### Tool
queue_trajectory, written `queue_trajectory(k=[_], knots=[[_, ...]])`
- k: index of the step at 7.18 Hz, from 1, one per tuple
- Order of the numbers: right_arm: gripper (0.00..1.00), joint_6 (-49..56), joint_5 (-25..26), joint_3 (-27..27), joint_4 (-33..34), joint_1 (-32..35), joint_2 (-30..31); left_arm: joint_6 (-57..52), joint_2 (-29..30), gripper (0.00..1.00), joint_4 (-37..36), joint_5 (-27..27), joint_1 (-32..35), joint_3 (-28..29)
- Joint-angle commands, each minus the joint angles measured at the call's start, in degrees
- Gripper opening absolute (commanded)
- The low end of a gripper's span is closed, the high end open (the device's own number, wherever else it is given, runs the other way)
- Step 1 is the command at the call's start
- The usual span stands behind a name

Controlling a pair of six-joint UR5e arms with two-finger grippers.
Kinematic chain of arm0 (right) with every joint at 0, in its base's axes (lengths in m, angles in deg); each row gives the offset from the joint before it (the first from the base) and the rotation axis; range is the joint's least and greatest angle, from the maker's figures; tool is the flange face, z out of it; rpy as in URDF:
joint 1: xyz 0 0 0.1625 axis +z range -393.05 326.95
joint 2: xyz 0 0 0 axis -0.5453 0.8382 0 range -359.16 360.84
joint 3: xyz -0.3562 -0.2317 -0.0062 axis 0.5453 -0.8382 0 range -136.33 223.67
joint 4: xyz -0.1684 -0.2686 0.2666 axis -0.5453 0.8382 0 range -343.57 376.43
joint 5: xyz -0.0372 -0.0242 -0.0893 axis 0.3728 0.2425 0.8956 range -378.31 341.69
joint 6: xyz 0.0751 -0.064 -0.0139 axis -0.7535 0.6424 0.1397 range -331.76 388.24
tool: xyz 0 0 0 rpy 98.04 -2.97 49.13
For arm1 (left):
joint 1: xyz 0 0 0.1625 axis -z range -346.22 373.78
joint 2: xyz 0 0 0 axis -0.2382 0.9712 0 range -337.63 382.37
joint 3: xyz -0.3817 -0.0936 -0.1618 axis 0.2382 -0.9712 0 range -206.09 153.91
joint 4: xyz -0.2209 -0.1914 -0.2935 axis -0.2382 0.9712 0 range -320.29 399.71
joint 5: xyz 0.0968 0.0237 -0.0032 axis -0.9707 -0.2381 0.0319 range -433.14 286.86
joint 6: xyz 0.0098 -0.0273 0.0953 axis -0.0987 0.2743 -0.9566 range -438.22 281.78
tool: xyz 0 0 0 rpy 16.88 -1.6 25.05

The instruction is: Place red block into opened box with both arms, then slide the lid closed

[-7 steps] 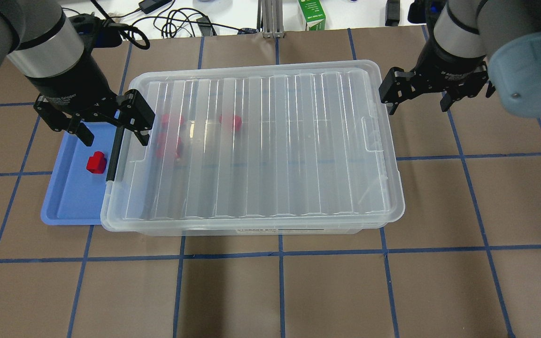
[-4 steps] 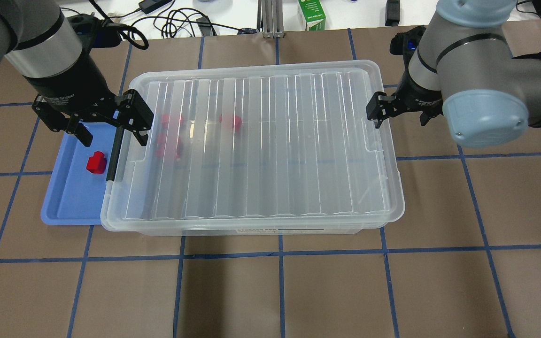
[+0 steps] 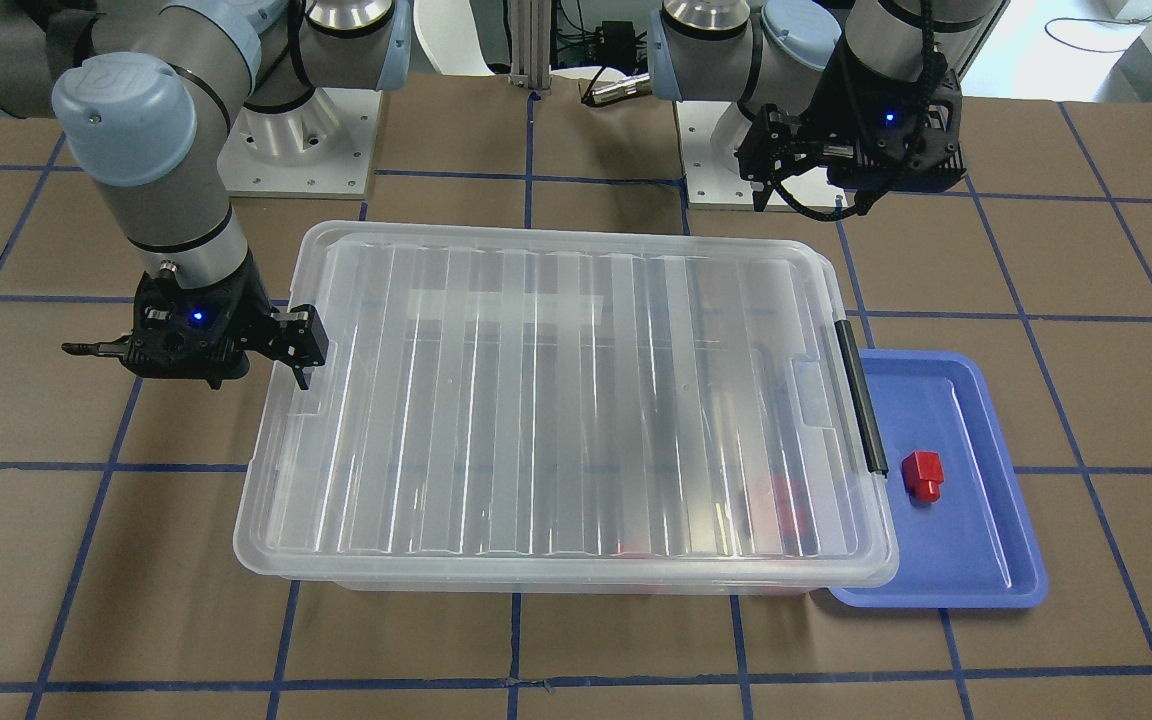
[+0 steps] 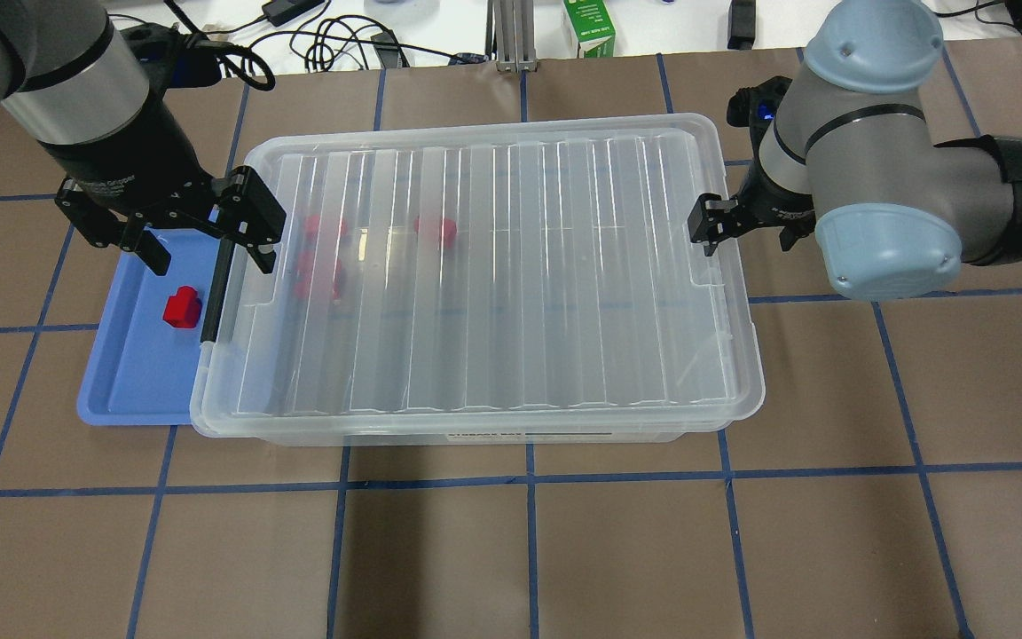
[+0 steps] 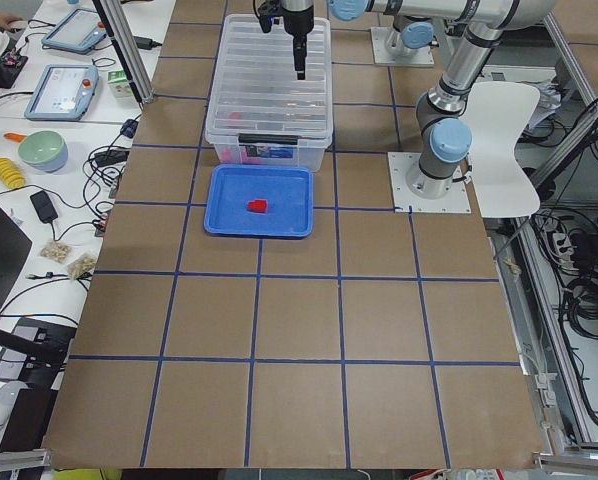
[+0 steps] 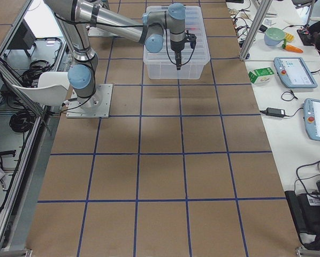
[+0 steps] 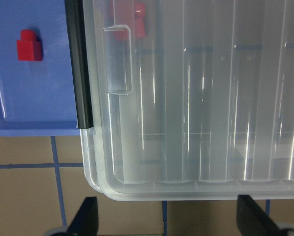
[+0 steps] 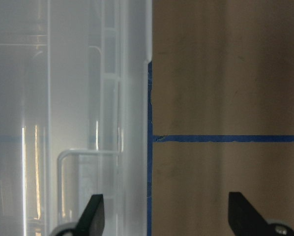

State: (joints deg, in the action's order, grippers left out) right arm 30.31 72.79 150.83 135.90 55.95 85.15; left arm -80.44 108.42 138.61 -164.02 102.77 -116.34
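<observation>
A ribbed clear lid (image 4: 520, 266) lies over the clear box (image 4: 520, 437); the box's black rim strip (image 4: 215, 293) shows beside the lid's left end. Three red pieces (image 4: 436, 231) blur through the lid. One red block (image 4: 182, 307) (image 3: 923, 476) (image 7: 29, 45) rests on the blue tray (image 4: 129, 373). My left gripper (image 4: 209, 248) (image 7: 169, 219) hangs open above the lid's left end and the tray. My right gripper (image 4: 746, 235) (image 3: 196, 360) (image 8: 167, 216) is open, straddling the lid's right edge, one finger over the lid, one over the table.
The tray butts against the box's left end. Cables and a green carton (image 4: 588, 27) lie along the far table edge. Both arm bases (image 3: 296, 150) stand behind the box. Brown table with blue tape lines stretches in front.
My right arm has come down, lowering its gripper at the lid's right edge. The left gripper has not moved. Lid, box and blocks have stayed put.
</observation>
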Motion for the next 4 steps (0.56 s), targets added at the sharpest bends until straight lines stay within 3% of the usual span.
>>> queue_trajectory(k=[1, 2, 4], knots=[[0.84, 0.4, 0.4, 0.0, 0.1, -0.5, -0.1, 0.0, 0.1, 1.0, -0.3, 0.1, -0.1, 0.1], [0.74, 0.5, 0.5, 0.1, 0.1, -0.6, -0.1, 0.0, 0.1, 1.0, -0.3, 0.0, -0.1, -0.1], [0.7, 2.1, 0.7, -0.1, 0.2, -0.8, -0.1, 0.0, 0.0, 1.0, -0.3, 0.0, -0.1, -0.3]])
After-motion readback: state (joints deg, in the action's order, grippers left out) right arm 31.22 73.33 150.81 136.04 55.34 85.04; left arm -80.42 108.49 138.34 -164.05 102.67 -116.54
